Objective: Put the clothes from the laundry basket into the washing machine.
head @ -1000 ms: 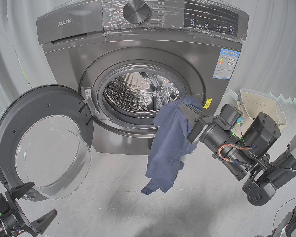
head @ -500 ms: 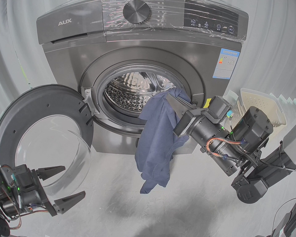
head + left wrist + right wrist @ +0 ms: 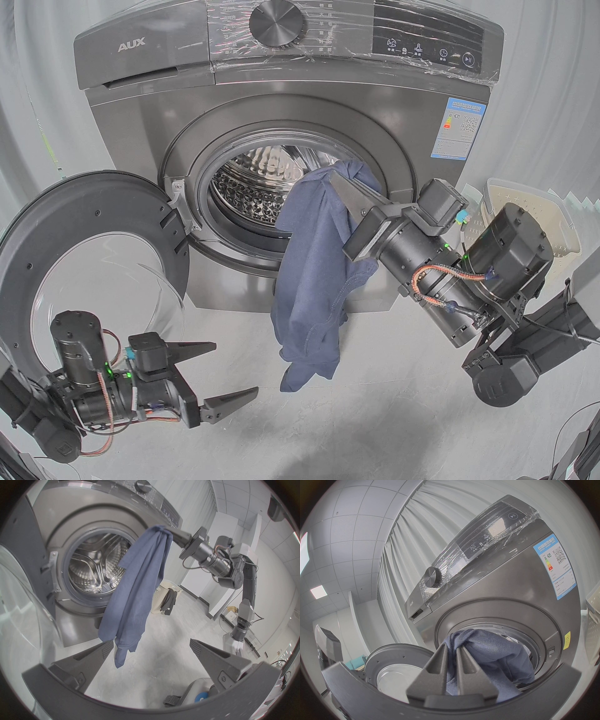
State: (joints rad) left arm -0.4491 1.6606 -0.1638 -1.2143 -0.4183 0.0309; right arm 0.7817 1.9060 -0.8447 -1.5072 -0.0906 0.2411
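I see the grey metal front-loading washing machine (image 3: 150,119), its round door (image 3: 81,206) swung open. The dark blue cloth shirt (image 3: 312,269) hangs at the drum mouth, pinched in my right hand (image 3: 342,179). The cream plastic laundry basket (image 3: 531,206) stands beside the machine. My left hand (image 3: 236,369) hovers low, spread wide.

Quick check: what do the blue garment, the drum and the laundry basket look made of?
Blue garment: soft knit fabric, probably cotton; matte, hanging limp in folds.
Drum: polished metal, likely stainless steel; mirror glints and rows of punched holes.
Laundry basket: cream plastic, it seems; rigid perforated wall, dull sheen.
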